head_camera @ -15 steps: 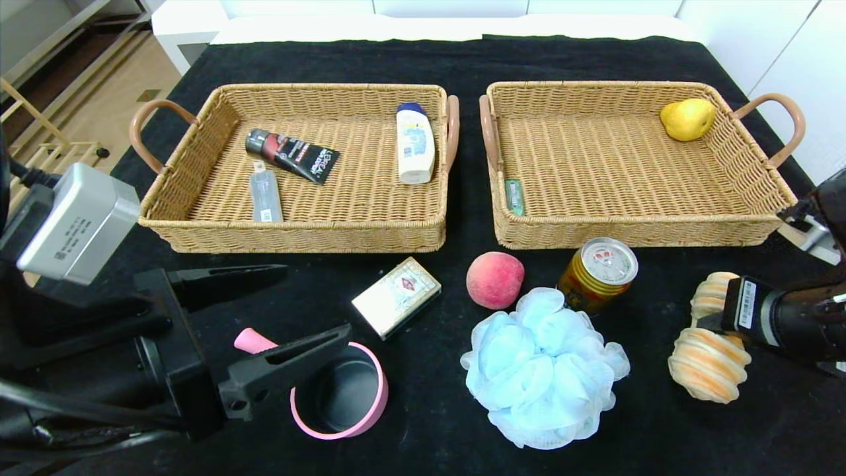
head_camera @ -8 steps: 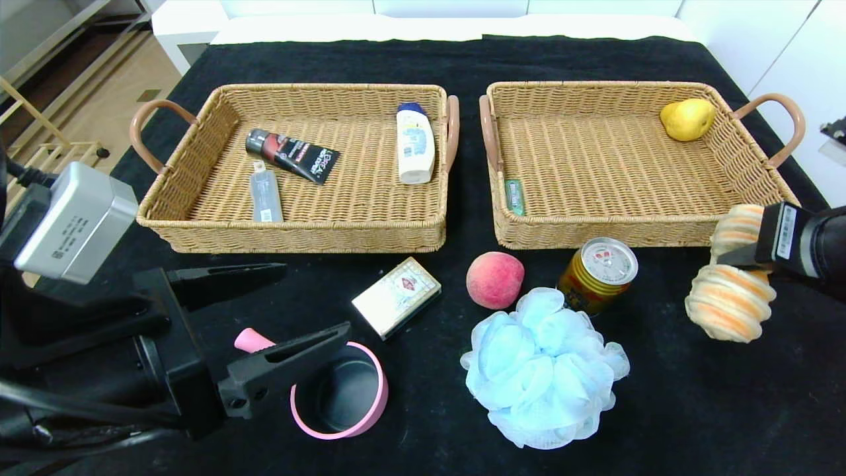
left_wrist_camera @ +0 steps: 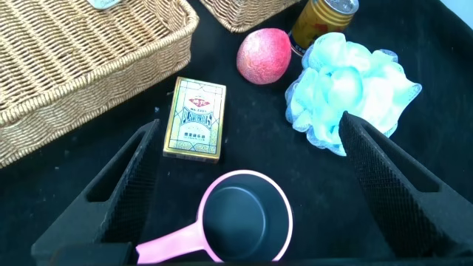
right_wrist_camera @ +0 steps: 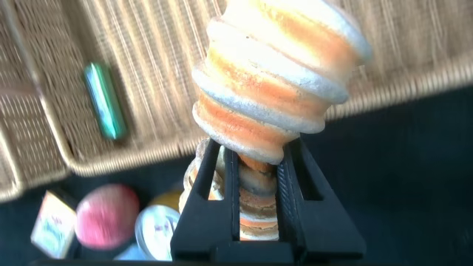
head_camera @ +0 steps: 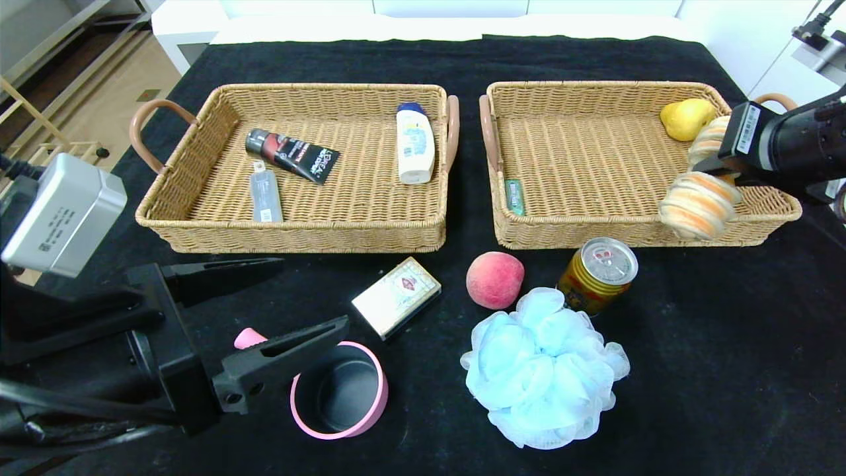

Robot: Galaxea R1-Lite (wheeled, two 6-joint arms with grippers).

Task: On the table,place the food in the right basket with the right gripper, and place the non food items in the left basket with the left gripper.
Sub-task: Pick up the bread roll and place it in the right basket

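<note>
1. Head view: my right gripper [head_camera: 704, 168] pinches the tan-and-orange striped cylindrical roll [head_camera: 700, 205] mid-length, over the tan wicker right basket's [head_camera: 595, 228] near wall.
2. Releasing now risks the roll toppling outside.
3. My left gripper [head_camera: 277, 301] gapes empty.

Bright, even overhead light, no harsh glare. Black table [head_camera: 727, 370] soaks up light; shadows under objects barely visible. Silver top of can [head_camera: 598, 273] shows mild sheen. Head view sharp at centre, slight wide-angle bowing toward edges. Right wrist view: striped roll [right_wrist_camera: 277, 81] close to lens, soft, basket weave behind smeared. Left wrist view crisp.
</note>
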